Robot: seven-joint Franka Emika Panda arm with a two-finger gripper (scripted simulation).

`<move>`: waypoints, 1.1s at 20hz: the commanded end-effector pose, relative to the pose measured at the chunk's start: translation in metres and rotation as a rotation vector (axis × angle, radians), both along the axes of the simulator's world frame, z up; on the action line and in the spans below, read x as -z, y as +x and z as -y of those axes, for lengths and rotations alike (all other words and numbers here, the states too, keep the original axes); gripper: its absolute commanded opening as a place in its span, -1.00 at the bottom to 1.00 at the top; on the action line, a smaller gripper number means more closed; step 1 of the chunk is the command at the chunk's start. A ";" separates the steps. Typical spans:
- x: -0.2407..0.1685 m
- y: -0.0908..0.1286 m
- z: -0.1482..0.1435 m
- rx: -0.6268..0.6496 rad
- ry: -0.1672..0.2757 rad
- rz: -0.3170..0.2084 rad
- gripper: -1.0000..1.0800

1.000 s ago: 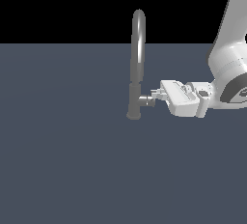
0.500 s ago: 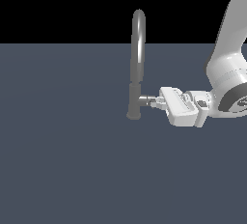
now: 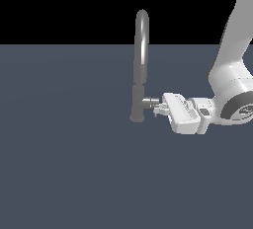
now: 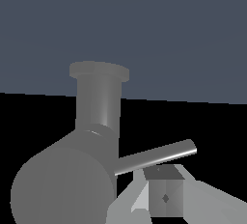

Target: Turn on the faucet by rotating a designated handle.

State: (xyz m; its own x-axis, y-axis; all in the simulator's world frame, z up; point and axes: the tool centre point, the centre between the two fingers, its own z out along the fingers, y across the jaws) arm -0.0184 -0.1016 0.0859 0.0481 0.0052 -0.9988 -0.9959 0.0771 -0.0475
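- Faucet (image 3: 140, 70): you see it standing upright on the dark surface (image 3: 64, 164), spout arched overhead.
- Handle (image 3: 149, 101): it juts sideways from the lower body toward the exterior view's right; its thin lever pin (image 4: 157, 156) shows in the wrist view.
- Tool (image 3: 159, 109): it sits at the handle's tip; you cannot tell whether it grips.
- Progress: contact looks made; judge the rotation as under way.

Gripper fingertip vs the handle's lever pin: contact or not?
Cannot tell. In the wrist view a fingertip sits just beside the lever pin, no clear gap or contact; the exterior view is too small at the gripper.
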 end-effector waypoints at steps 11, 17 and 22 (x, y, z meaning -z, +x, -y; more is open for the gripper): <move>0.020 0.014 0.004 0.001 -0.003 0.002 -1.00; 0.041 0.021 0.003 0.006 -0.004 -0.020 -1.00; 0.058 0.026 0.003 0.010 -0.005 -0.037 -1.00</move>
State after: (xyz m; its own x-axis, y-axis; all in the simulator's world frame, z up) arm 0.0105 -0.1179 0.0451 0.0374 -0.0113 -0.9992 -0.9943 0.0998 -0.0383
